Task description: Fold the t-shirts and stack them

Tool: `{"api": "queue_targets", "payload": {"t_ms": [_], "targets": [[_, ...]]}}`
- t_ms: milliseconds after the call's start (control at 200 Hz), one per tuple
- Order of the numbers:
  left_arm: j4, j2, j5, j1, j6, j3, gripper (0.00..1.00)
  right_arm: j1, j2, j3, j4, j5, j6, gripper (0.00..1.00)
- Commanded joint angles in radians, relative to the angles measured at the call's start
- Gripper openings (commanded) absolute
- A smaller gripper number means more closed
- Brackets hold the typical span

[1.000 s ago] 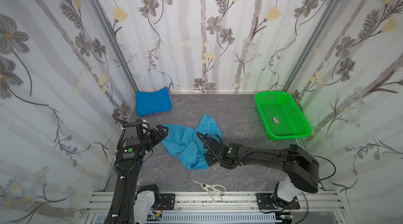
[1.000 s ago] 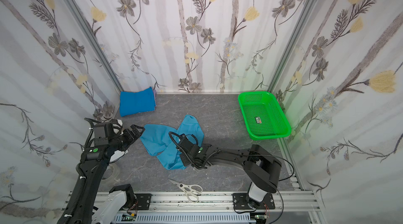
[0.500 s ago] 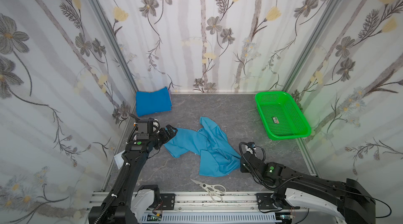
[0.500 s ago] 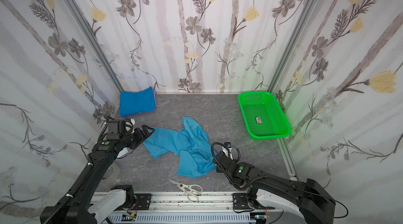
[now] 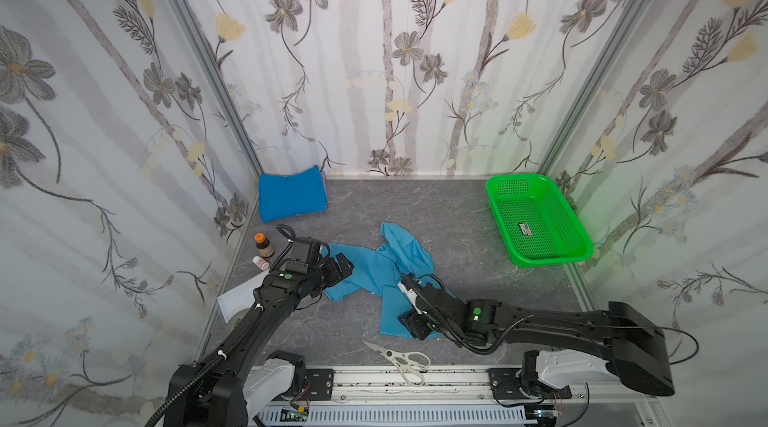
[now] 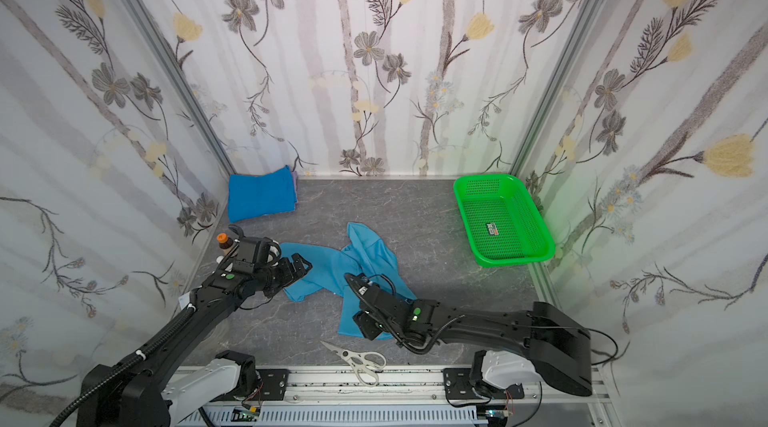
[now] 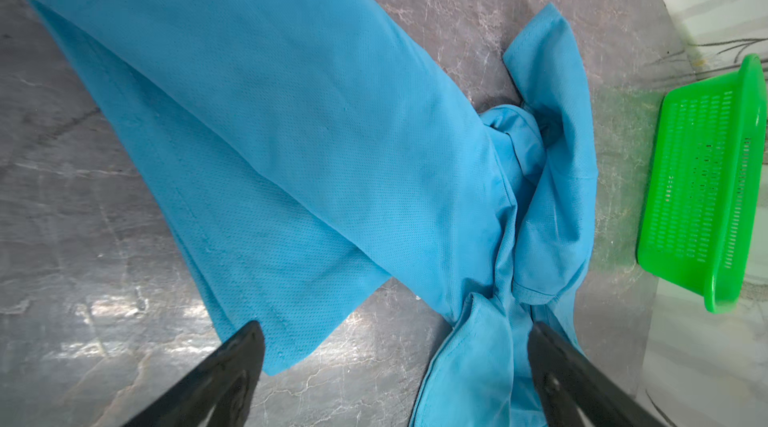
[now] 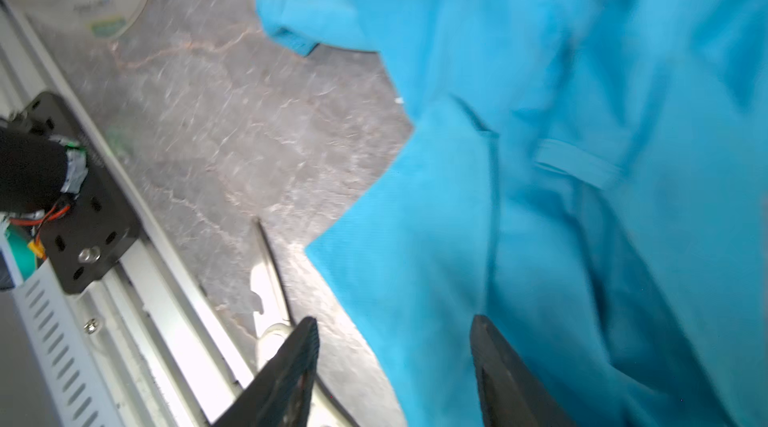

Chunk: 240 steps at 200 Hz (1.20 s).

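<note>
Left gripper (image 7: pixel 395 327): your jaws gape wide and empty, with the light sky-blue t-shirt (image 7: pixel 291 134) hem just ahead.
Right gripper (image 8: pixel 394 321): parted, gripping nothing, poised over that shirt's crumpled edge.
Darker blue t-shirt (image 5: pixel 291 196): folded well beyond, likely the stack's base.

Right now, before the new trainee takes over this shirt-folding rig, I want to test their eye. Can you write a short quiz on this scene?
1. True or false: the darker blue shirt lies folded in the far left corner.
2. What lies nearest the front rail? A scissors; B green basket; C brown bottle.
3. Fill in: the left hand stands ____ at the edge of the crumpled light blue shirt.
Key: 1 true; 2 A; 3 open.
</note>
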Motion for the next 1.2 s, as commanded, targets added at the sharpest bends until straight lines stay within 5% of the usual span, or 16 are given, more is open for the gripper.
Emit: {"api": "queue_targets", "payload": {"t_ms": [0,200,670,914,1194], "targets": [[-0.034,-0.041,-0.089,0.039,-0.024,0.001,1.00,0.060,0.193,0.171,-0.052,-0.034,-0.016,0.58],[-0.047,-0.095,-0.050,0.181,-0.014,0.004,1.00,0.071,0.400,0.381,-0.254,-0.016,0.159,0.52],[-0.055,-0.127,-0.002,0.274,0.020,-0.013,1.00,0.081,0.457,0.367,-0.301,-0.024,0.249,0.46],[-0.060,-0.131,0.003,0.282,0.024,-0.010,1.00,0.057,0.451,0.369,-0.309,0.034,0.242,0.08],[-0.054,-0.120,0.012,0.285,0.022,-0.004,1.00,0.020,0.269,0.339,-0.329,0.161,0.146,0.00]]}}
